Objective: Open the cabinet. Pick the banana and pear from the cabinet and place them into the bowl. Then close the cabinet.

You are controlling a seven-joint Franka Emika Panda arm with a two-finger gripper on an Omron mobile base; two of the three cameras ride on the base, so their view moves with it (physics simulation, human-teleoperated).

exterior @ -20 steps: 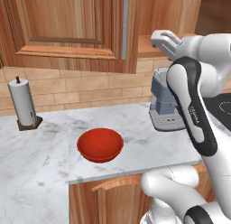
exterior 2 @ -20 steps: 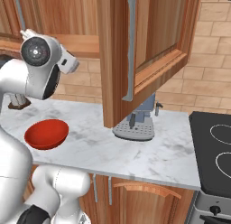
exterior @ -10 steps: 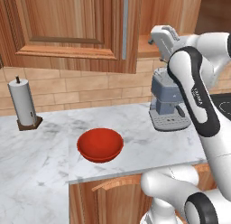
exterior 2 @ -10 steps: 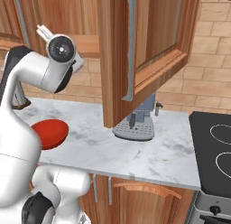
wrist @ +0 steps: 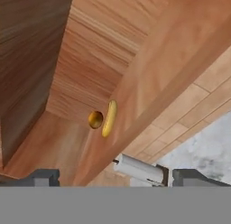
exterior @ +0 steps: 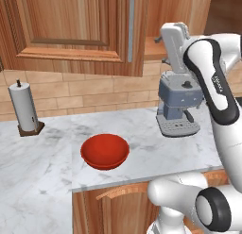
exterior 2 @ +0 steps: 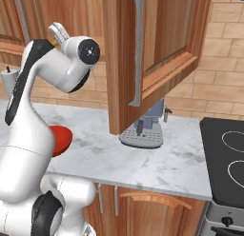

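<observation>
Claw (wrist: 110, 173) spread wide, nothing held — banana (wrist: 108, 118) is seen straight ahead inside cabinet (wrist: 67, 83), long axis roll-tilted, pear (wrist: 95, 119) touching it.

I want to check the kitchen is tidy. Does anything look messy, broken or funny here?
Nothing is spilled or broken. The one thing off is the cabinet: both its doors stand swung open over the counter. The banana and pear sit side by side inside. The red bowl is upright and empty.

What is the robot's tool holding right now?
Nothing. The tool is open, and the banana and pear sit inside the cabinet, untouched.
</observation>
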